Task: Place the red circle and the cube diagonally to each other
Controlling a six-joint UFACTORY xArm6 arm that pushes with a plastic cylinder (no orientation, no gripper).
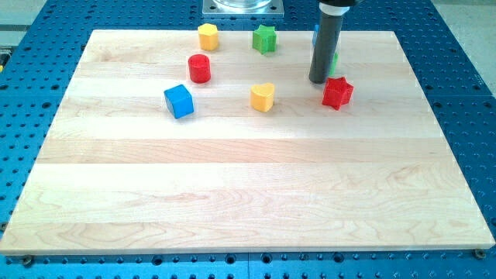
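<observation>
At the far right of the bench (248, 194), my tip (318, 80) rested just left of the red star (337, 93), well apart from the red circle (199, 68) and blue cube (179, 101); I carried no gripper.

text: none readable | labels: none | numbers: none | brands or signs: none

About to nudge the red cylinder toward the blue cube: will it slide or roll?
The small red cylinder block stands on its flat end, so it probably slides. The smooth wooden board suggests little drag. An off-centre push may swing it aside.
</observation>
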